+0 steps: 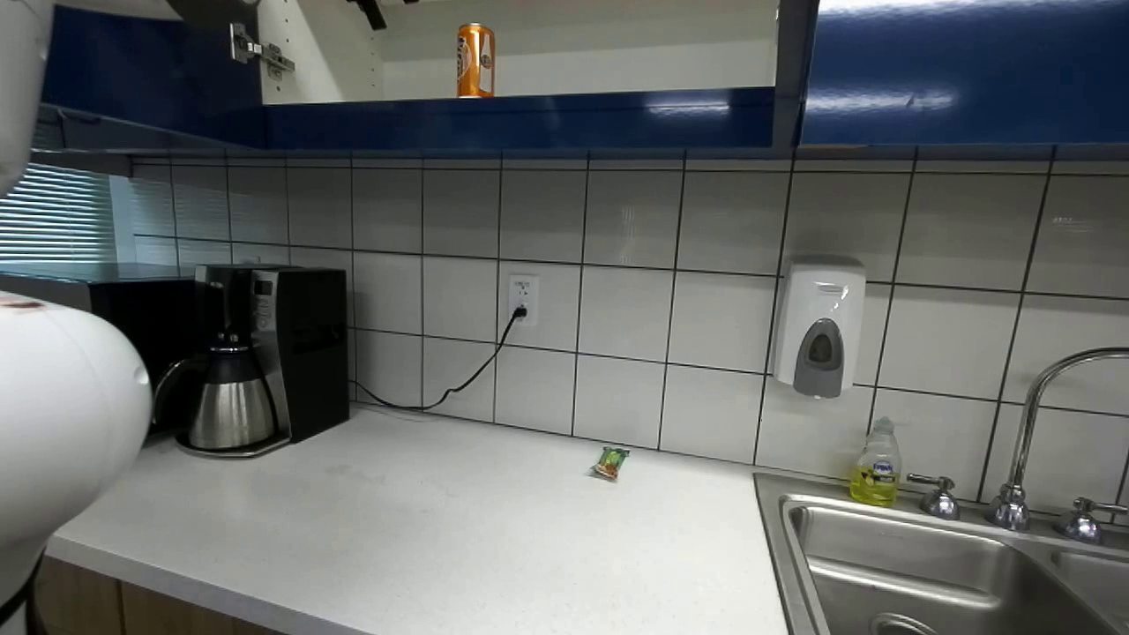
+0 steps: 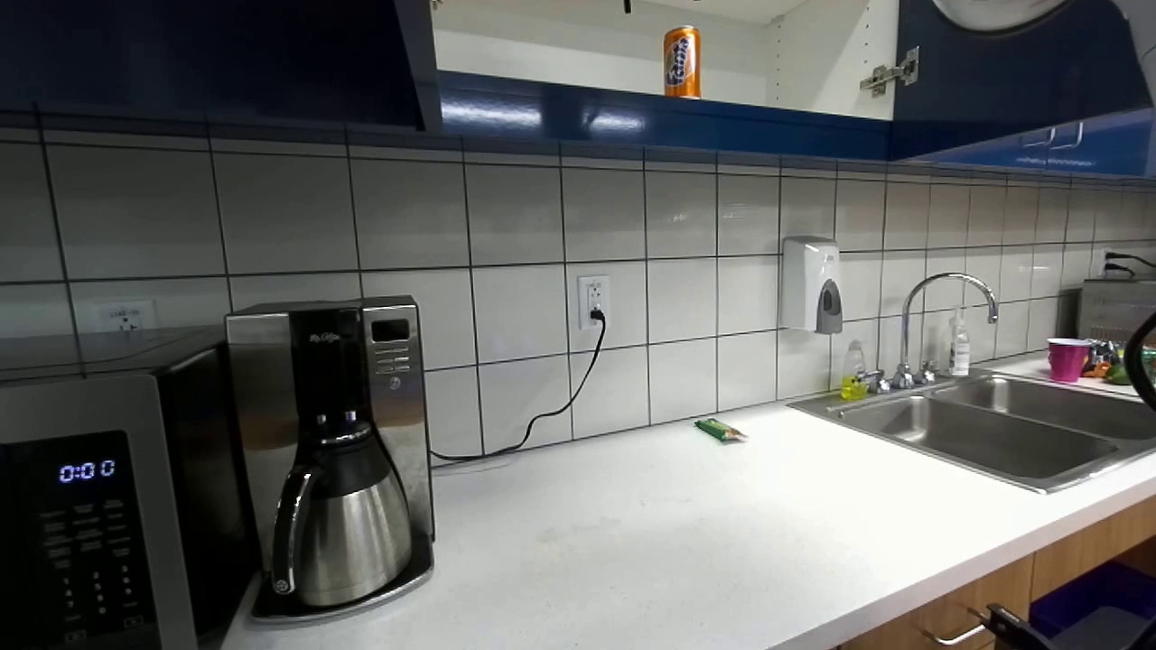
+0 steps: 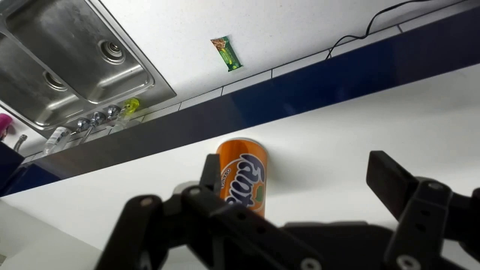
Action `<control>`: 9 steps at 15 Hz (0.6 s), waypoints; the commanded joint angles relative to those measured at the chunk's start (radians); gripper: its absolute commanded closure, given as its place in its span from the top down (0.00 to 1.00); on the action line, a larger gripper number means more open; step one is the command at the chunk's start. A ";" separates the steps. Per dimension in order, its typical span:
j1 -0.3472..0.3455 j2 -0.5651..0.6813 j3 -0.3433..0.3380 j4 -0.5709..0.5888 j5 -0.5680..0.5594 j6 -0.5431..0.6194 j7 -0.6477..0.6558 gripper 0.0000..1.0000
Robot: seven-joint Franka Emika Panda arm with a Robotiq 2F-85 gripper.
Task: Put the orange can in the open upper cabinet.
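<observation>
One orange can (image 1: 476, 62) inside cabinet (image 1: 564, 122)

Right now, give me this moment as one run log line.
orange can: upright in open upper cabinet | gripper: open, not gripping can | touching can: unclear | placement: appears done

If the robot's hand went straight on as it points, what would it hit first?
Probably the orange can, which one finger of the open hand overlaps in the wrist view; but depth is unclear, so maybe the cabinet interior.

Can (image 1: 476, 62) in upper cabinet (image 1: 547, 122), packet (image 1: 610, 463) on counter (image 1: 494, 529)
</observation>
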 commanded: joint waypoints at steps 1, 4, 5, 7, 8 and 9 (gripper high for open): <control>0.044 -0.091 0.016 -0.063 -0.009 -0.074 0.018 1.00; 0.080 -0.152 0.020 -0.097 -0.005 -0.131 0.042 1.00; 0.085 -0.173 0.020 -0.113 -0.001 -0.150 0.051 1.00; 0.092 -0.219 0.017 -0.156 0.008 -0.177 0.071 1.00; 0.091 -0.243 0.014 -0.182 0.017 -0.185 0.079 1.00; 0.088 -0.266 0.011 -0.211 0.027 -0.193 0.092 1.00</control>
